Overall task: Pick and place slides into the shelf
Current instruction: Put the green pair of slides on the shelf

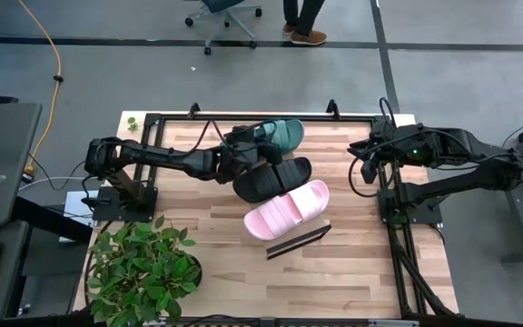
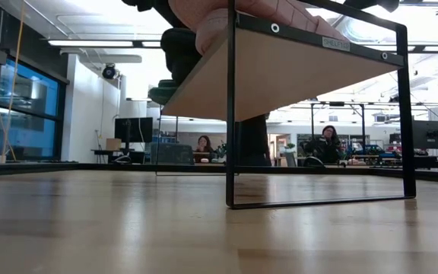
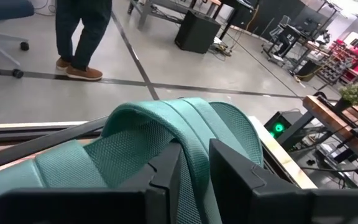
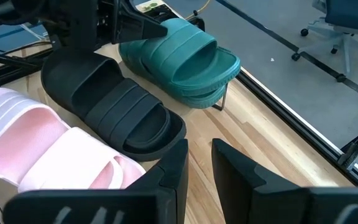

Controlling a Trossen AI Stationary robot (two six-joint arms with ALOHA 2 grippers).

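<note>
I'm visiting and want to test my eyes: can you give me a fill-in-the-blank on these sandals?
1. The left gripper is at the ____ slide.
2. The middle slide on the shelf is ____.
3. The slide nearest the potted plant is pale ____.
4. The right gripper holds ____.

Missing words: green; black; pink; nothing

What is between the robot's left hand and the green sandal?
Nothing visible. The left gripper is right at the green sandal, with its fingers either side of the strap. That sandal already sits on the shelf beside the black sandal and the pink one.
</note>
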